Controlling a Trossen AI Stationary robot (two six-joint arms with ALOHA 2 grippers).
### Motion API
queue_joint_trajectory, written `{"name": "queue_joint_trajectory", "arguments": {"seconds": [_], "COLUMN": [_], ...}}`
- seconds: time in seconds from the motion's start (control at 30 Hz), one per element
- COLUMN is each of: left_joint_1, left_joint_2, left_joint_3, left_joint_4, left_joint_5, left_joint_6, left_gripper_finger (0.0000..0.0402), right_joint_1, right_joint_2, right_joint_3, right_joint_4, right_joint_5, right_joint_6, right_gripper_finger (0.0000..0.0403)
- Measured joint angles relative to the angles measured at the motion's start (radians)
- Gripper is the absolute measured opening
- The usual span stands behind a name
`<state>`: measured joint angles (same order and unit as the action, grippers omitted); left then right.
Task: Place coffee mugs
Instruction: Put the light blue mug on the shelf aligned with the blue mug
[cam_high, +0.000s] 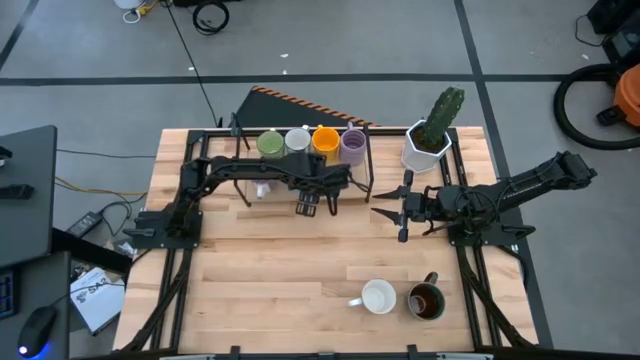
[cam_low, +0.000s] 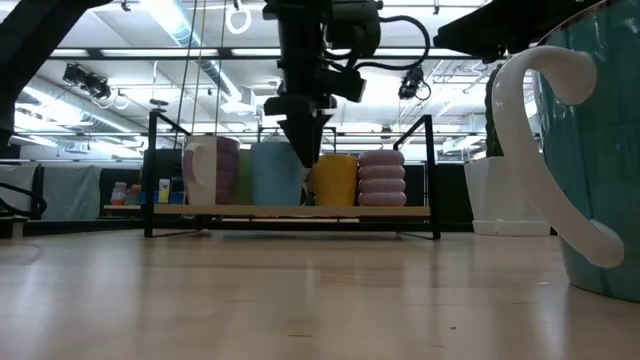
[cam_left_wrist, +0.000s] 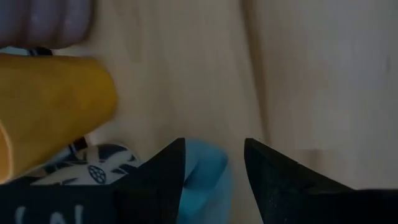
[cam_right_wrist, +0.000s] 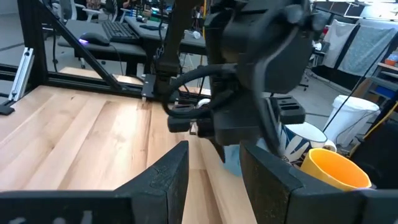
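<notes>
Nearest, along the table's (cam_high: 250, 300) front edge, a white mug (cam_high: 378, 297) and a dark brown mug (cam_high: 426, 301) wait unplaced. Further back, my right gripper (cam_high: 388, 211) hovers spread and empty, right of centre. My left gripper (cam_high: 307, 208) hangs just before the rack (cam_high: 365, 165) at the back edge, fingers parted, grasping nothing. Green (cam_high: 270, 144), white (cam_high: 297, 140), orange (cam_high: 325, 139) and lavender (cam_high: 353, 143) mugs sit on it, so I judge roughly a quarter remains. The low view reveals a blue mug (cam_low: 275, 172) on the rack; overhead, my arm hides it.
</notes>
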<state>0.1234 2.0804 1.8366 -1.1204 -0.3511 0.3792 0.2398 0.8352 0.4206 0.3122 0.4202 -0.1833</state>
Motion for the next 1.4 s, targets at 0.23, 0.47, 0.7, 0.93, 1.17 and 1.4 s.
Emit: {"name": "queue_joint_trajectory", "arguments": {"seconds": [0.23, 0.47, 0.7, 0.93, 1.17, 1.4], "left_joint_1": [-0.024, -0.023, -0.038, -0.067, -0.083, -0.084], "left_joint_2": [0.0, 0.0, 0.0, 0.0, 0.0, 0.0], "left_joint_3": [0.0, 0.0, 0.0, 0.0, 0.0, 0.001], "left_joint_4": [-0.121, -0.192, -0.226, -0.275, -0.32, -0.379], "left_joint_5": [-0.015, -0.015, -0.015, -0.012, -0.012, -0.012], "left_joint_6": [-0.072, -0.133, -0.157, -0.196, -0.242, -0.274], "left_gripper_finger": [0.0172, 0.0172, 0.0172, 0.0172, 0.0172, 0.0172], "right_joint_1": [0.0, 0.0, 0.0, 0.0, 0.0, 0.0], "right_joint_2": [0.0, 0.0, 0.0, 0.0, 0.0, 0.0], "right_joint_3": [0.0, 0.0, 0.0, 0.0, 0.0, 0.0], "right_joint_4": [0.0, 0.0, 0.0, 0.0, 0.0, 0.0], "right_joint_5": [-0.003, -0.003, -0.003, -0.003, -0.003, -0.003], "right_joint_6": [0.0, 0.0, 0.0, 0.0, 0.001, 0.001], "right_gripper_finger": [0.0148, 0.0148, 0.0148, 0.0148, 0.0148, 0.0148]}}
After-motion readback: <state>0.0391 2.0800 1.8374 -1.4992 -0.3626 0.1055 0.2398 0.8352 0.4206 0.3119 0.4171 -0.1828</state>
